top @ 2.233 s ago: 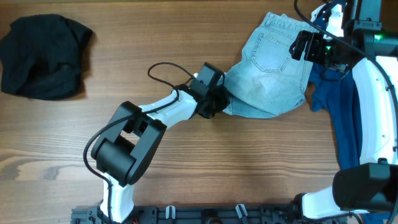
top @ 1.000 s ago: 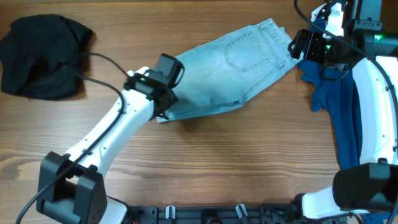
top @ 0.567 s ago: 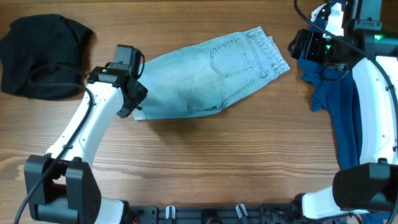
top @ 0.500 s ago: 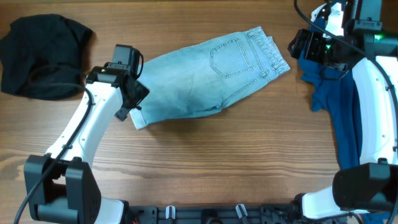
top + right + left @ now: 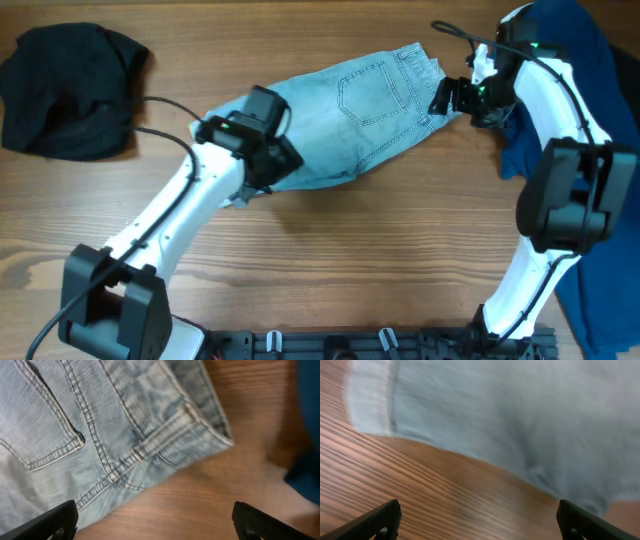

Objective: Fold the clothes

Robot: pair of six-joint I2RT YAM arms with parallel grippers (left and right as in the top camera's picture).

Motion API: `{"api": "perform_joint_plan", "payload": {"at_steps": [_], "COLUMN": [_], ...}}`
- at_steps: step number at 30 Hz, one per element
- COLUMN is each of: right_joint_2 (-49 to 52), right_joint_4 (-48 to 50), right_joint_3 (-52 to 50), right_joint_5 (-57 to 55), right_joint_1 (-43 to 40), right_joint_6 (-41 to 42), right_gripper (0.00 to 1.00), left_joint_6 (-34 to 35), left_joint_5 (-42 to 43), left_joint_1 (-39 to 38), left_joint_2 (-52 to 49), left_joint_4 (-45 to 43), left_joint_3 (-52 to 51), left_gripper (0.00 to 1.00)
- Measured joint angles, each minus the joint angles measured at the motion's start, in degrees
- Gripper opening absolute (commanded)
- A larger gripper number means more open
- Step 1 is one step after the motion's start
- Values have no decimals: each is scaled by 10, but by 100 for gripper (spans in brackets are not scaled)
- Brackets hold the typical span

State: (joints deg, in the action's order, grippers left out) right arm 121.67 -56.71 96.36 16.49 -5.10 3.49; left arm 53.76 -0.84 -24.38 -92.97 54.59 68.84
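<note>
Denim shorts (image 5: 350,110): pale blue, lying flat on the bench (image 5: 380,260), top-middle, slanted. Waistband end is up-right, leg hem down-left, back pocket facing up w/ stitching visible. Folded in half lengthwise as far as the overhead view shows.

Left gripper (image 5: 268,165) sits over the lower-left end of the shorts, by the bottom edge. Left wrist view is blurry: shorts (image 5: 520,420) fill the top, a paler hem strip is at top-left, bare wood below. Left gripper (image 5: 480,525) has its fingers spread wide at the frame corners w/ nothing between them, only wood. The tips don't touch cloth.

Right gripper (image 5: 450,97) is at the waistband end, right side of the shorts. Right wrist view: shorts (image 5: 100,420) w/ pocket corner, seam, belt loop and waistband edge sharp, wood under and to the right. Right gripper (image 5: 155,522) is also spread wide, holding nothing, its tips low in frame over the cloth edge and wood.

Dark-blue garment (image 5: 610,100) runs down the right side of the bench behind the right arm, near the waistband w/ a strip of wood between; it also shows at the right edge of the wrist view (image 5: 310,410).

Black garment (image 5: 70,90) is crumpled at the top-left corner, well apart from the shorts and both arms.
</note>
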Motion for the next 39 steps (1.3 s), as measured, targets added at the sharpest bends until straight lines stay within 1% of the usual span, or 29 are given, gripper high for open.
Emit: {"api": "perform_joint_plan", "payload": {"at_steps": [8,12,13,14,15,16,17,18,20,21,24,25,27,30,32,34,37,39], "right_joint_2": [54,56,56,56,56,56,56,56,56,56,56,56,56,55,45,24,-53,-116], "right_joint_4": [26,48,59,64,71,80,86,94,98,97,79,66,46,28,13,6,-3,-28], "right_joint_3": [0,1,1,1,1,1,1,1,1,1,2,2,3,5,4,4,4,4], "right_joint_5": [20,24,24,25,25,25,25,24,24,24,22,17,9,0,-7,-12,-25,-36], "right_joint_1": [20,20,20,20,20,20,19,19,19,19,19,19,19,19,19,19,20,20], "right_joint_6": [-23,-23,-23,-23,-23,-23,-23,-23,-18,-14,-8,-3,0,3,6,11,25,42], "right_gripper": [100,100,91,77,57,20,9,6,4,4,4,4,4,4,4,4,4,4], "left_joint_6": [11,13,15,15,15,15,15,15,15,15,18,17,20,21,21,21,21,21], "left_joint_5": [14,19,23,26,28,31,33,35,38,38,39,40,40,37,29,22,14,11], "left_joint_1": [-52,-66,-67,-67,-67,-67,-67,-67,-67,-67,-67,-67,-67,-67,-67,-67,-67,-67], "left_joint_2": [0,0,0,0,0,0,0,0,0,0,0,0,0,0,0,0,0,0], "left_joint_4": [-18,-21,-21,-22,-22,-22,-22,-22,-22,-22,-26,-29,-36,-59,-69,-76,-85,-91], "left_joint_3": [0,0,0,0,0,0,0,0,0,0,0,0,0,0,0,0,0,0], "left_gripper": [100,100,100,100,100,100,100,100,99,89,67,65,63,63,68,68,69,69]}}
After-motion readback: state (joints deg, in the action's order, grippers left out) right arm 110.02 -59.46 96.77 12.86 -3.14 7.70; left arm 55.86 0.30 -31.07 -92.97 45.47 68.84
